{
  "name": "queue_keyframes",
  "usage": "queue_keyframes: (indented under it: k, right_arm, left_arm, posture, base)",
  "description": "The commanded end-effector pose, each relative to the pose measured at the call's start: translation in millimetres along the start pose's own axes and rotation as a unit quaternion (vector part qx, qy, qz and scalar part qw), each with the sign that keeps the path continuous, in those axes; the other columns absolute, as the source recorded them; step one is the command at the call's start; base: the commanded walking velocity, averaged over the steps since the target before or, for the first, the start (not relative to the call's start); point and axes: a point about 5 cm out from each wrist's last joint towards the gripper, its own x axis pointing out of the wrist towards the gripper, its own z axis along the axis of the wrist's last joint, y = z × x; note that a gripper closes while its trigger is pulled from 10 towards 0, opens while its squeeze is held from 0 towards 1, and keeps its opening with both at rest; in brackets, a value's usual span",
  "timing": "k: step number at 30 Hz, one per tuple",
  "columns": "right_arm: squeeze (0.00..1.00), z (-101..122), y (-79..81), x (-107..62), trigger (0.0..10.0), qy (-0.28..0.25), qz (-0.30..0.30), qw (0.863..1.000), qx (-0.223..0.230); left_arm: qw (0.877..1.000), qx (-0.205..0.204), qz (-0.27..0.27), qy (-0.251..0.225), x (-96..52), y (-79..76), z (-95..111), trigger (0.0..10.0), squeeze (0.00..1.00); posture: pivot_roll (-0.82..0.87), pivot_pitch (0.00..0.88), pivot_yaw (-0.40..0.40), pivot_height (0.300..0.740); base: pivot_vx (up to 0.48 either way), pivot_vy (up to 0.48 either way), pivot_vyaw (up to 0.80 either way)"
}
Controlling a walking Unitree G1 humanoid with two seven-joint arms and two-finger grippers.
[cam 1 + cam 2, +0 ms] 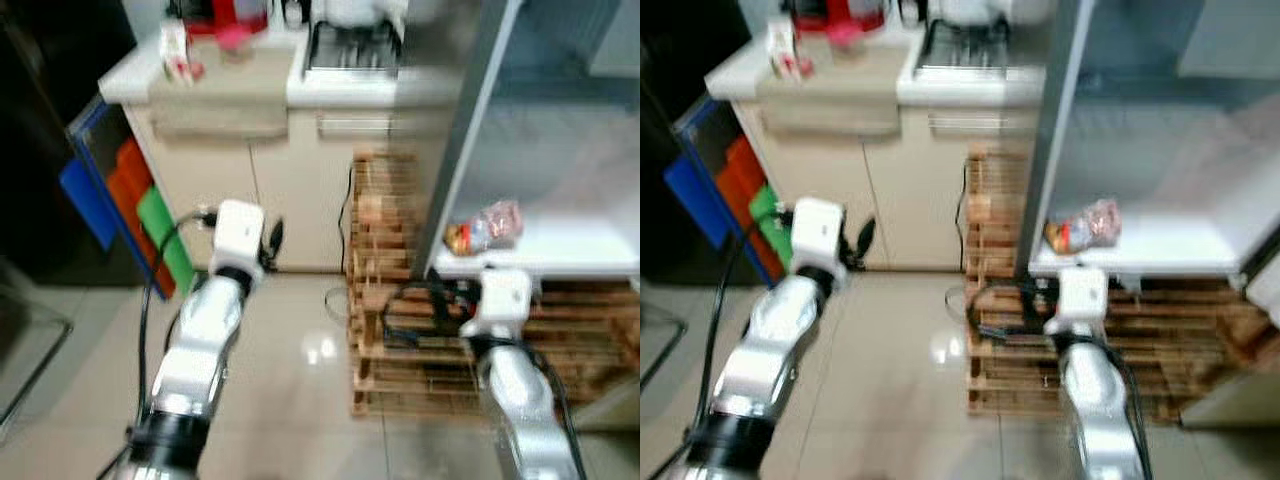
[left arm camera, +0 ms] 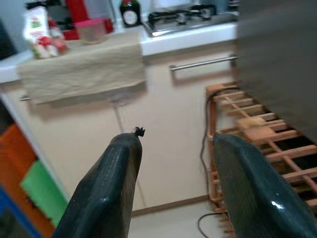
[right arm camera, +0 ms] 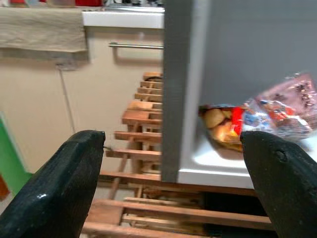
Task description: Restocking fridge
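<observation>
Both silver arms reach forward nearest the camera, empty. Left gripper (image 2: 173, 186): fingers spread, nothing between them, aimed at the cream cabinet (image 1: 255, 185) under the counter. Right gripper (image 3: 171, 186): fingers spread wide, nothing held, aimed at the grey front edge of the fridge (image 3: 179, 89) and the shelf behind it.

Hazards, largest item first:

1. Fridge. Its upright edge lies directly between the right fingers in the right wrist view. A straight advance would likely strike this edge instead of entering the compartment. Shift the approach toward the interior.
2. Wooden pallet (image 1: 385, 300) under the fridge. Slats and a dark cable (image 1: 345, 215) sit just below the right arm. A low reach may snag the cable or catch a slat.
3. White shelf (image 1: 560, 262). The bag rests near its front lip; a nudge from a finger could push it off onto the pallet.

Task item: a clear plastic snack bag (image 3: 262, 116), crinkled, with red, orange and yellow contents, lying on its side on the white shelf just inside the fridge's edge. It looks soft and light, so it would deform under grip and slide easily.
</observation>
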Motion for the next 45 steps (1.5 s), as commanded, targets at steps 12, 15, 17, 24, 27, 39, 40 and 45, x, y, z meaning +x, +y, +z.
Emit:
queue_keyframes:
  k: [12, 15, 17, 24, 27, 39, 40, 45]
  right_arm:
    - [0.0, 4.4, -10.6, -6.6, 10.0, -0.012, -0.022, 1.0, -0.011]
    - [0.0, 3.6, -11.3, -7.8, 10.0, -0.012, -0.024, 1.0, -0.01]
    - [0.0, 3.6, -12.6, -7.9, 10.0, -0.01, -0.02, 1.0, -0.014]
    - [0.0, 0.5, -16.8, -6.1, 10.0, 0.001, -0.007, 1.0, -0.021]
    - [0.0, 3.3, -16.1, -1.5, 10.0, -0.002, 0.001, 1.0, -0.023]
    - [0.0, 2.3, -10.7, -0.3, 10.0, -0.001, 0.009, 1.0, -0.018]
    - [0.0, 1.8, -10.1, -0.2, 10.0, -0.001, 0.01, 1.0, -0.017]
    - [0.0, 1.6, -7.4, 0.7, 10.0, -0.002, 0.013, 1.0, -0.013]
  left_arm:
    - [0.981, -0.159, 0.056, 0.098, -33.3, 15.4, -54.1, 10.0, 0.0]
    - [0.975, -0.149, 0.084, 0.141, -51.6, 26.0, -81.9, 10.0, 0.0]
    - [0.987, -0.083, 0.052, 0.131, -62.8, 26.4, -84.2, 10.0, 0.0]
    - [0.997, -0.014, 0.003, 0.073, -52.3, 14.1, -60.0, 10.0, 0.0]
    - [0.998, -0.042, -0.002, 0.055, -47.4, 4.6, -53.9, 10.0, 0.0]
    - [0.996, -0.062, 0.044, 0.046, -42.0, 12.5, -45.7, 10.0, 0.0]
    - [0.996, -0.062, 0.045, 0.047, -41.8, 12.5, -45.8, 10.0, 0.0]
    - [0.996, -0.051, 0.049, 0.05, -40.9, 12.3, -46.3, 10.0, 0.0]
  posture:
    - [-0.06, 0.0, 0.074, 0.74]
    - [-0.06, 0.0, 0.07, 0.74]
    - [-0.06, 0.0, 0.06, 0.74]
    - [-0.05, 0.0, 0.021, 0.74]
    - [-0.05, 0.0, 0.013, 0.74]
    - [-0.05, 0.0, 0.022, 0.74]
    - [-0.05, 0.0, 0.022, 0.74]
    - [-0.05, 0.0, 0.026, 0.74]
  base:
    - [0.0, 0.0, -0.8]
    - [0.0, 0.0, -0.39]
    - [0.0, 0.0, 0.0]
    - [0.0, 0.0, 0.0]
    - [0.0, -0.14, 0.0]
    - [0.322, -0.348, 0.0]
    - [0.375, -0.292, 0.0]
    - [0.417, -0.105, 0.0]
